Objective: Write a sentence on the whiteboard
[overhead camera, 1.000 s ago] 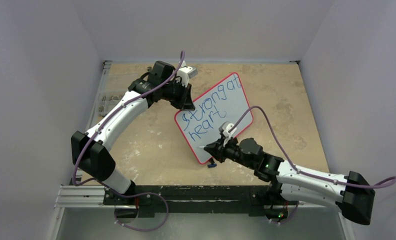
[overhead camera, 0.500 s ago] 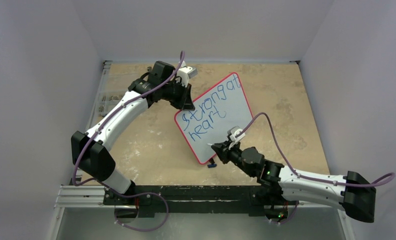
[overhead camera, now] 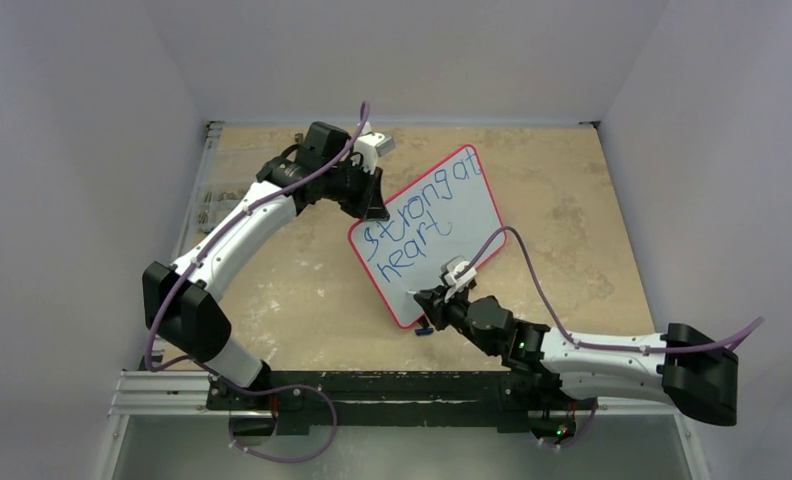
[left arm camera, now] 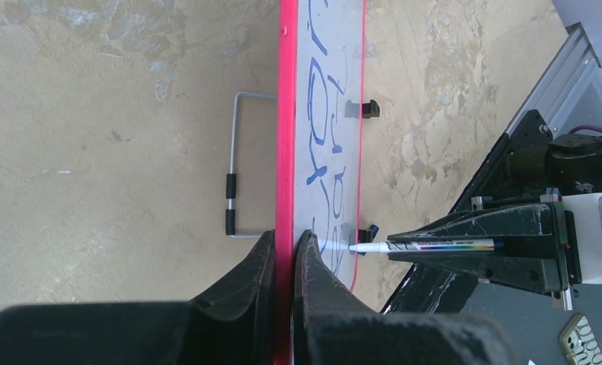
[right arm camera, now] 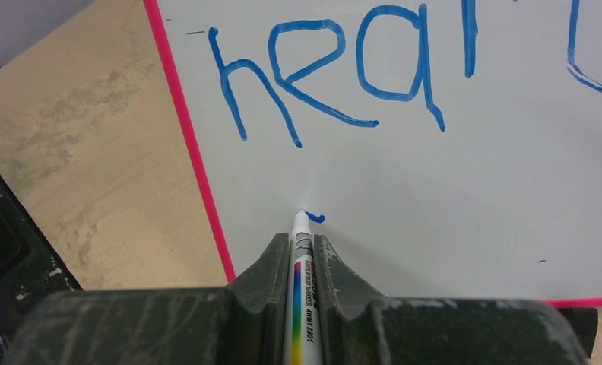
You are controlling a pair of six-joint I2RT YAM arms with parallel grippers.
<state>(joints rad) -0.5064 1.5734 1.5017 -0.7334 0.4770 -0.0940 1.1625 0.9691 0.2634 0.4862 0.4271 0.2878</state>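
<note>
Cropped at top and right of right wrist view: whiteboard (right arm camera: 450, 213), sentence (right arm camera: 328, 76) past "hear". Hidden between right gripper (right arm camera: 302, 245) fingers: marker (right arm camera: 302, 296) rear; fine barrel print only partly readable. Foreshortened past reading in left wrist view: lettering on edge-on board. Too small to identify from top: dark blue bit (overhead camera: 423, 329) at board's near corner.

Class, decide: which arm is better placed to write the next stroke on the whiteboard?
Right. The right gripper holds the marker, tip at the whiteboard under "heart"; the left gripper clamps the frame.
</note>
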